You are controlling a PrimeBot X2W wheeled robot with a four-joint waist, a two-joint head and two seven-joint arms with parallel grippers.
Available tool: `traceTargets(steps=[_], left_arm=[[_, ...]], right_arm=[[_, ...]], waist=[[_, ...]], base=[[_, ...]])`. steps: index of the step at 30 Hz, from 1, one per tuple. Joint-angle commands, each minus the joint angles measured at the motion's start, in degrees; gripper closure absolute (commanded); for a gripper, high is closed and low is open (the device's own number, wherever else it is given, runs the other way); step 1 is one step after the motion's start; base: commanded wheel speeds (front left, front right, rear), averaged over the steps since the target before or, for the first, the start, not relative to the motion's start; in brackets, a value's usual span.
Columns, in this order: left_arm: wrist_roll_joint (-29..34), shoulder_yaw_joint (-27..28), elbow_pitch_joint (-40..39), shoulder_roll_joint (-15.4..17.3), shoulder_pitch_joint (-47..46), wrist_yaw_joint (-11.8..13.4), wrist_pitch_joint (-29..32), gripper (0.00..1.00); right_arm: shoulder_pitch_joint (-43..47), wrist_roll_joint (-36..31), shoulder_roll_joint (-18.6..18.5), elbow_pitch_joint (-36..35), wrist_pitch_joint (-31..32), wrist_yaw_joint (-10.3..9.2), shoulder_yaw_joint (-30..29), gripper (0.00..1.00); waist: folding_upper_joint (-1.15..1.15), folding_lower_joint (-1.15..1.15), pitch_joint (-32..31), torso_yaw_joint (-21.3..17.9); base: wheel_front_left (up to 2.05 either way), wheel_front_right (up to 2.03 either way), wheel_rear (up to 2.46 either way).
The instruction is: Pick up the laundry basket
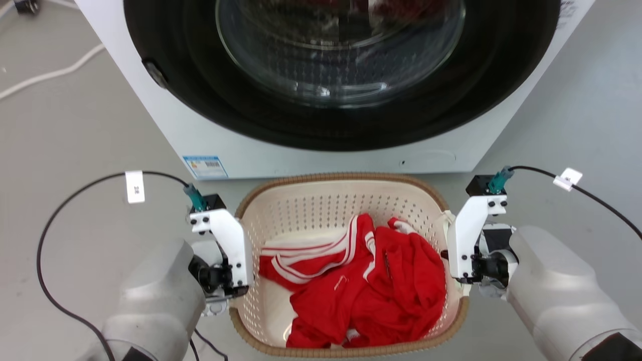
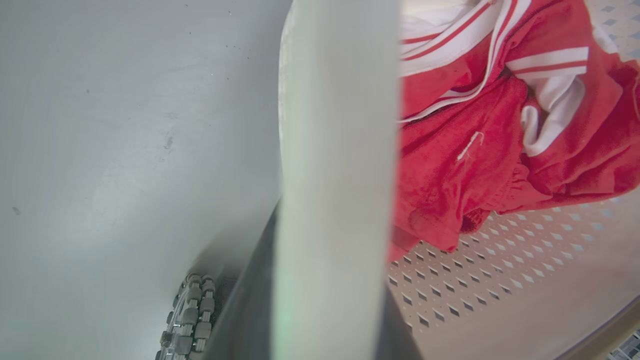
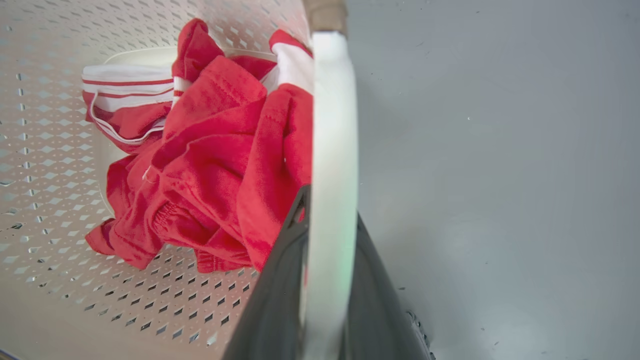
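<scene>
The laundry basket (image 1: 321,205) is cream-white and perforated with a brown woven rim, and my grippers hold it up off the grey floor just in front of me. Red clothes with white stripes (image 1: 371,281) lie inside it. My left gripper (image 1: 234,293) sits at the basket's left side. In the left wrist view its dark fingers (image 2: 260,300) close on the white handle (image 2: 335,150). My right gripper (image 1: 454,281) sits at the basket's right side. In the right wrist view its fingers (image 3: 280,280) clamp the other white handle (image 3: 332,125). The fingertips are hidden in the head view.
A white washing machine (image 1: 321,158) with a dark round door (image 1: 341,50) stands right behind the basket. A white cable (image 1: 50,75) lies on the floor at the far left. Black cables (image 1: 55,220) loop from both wrists. A ridged grey wheel (image 2: 192,320) shows below the left handle.
</scene>
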Motion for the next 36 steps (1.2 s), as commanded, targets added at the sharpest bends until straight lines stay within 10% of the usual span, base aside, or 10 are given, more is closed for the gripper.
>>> traceTargets(steps=[1, 36], left_arm=[[-0.6, -0.1, 0.0, -0.5, 1.0, -0.7, 0.6, 1.0], [-3.3, -2.4, 1.3, -4.1, 9.8, -0.7, -0.1, 1.0]], right_arm=[[0.8, 0.5, -0.2, 0.3, 0.0, 0.15, -0.1, 1.0], [7.8, 3.0, 0.2, 2.6, 1.7, 0.16, 3.6, 1.0]], waist=[[0.0, 0.01, -2.5, -0.1], [0.0, 0.01, -14.3, 0.6]], base=[[0.0, 0.0, 0.0], [0.0, 0.0, 0.0]])
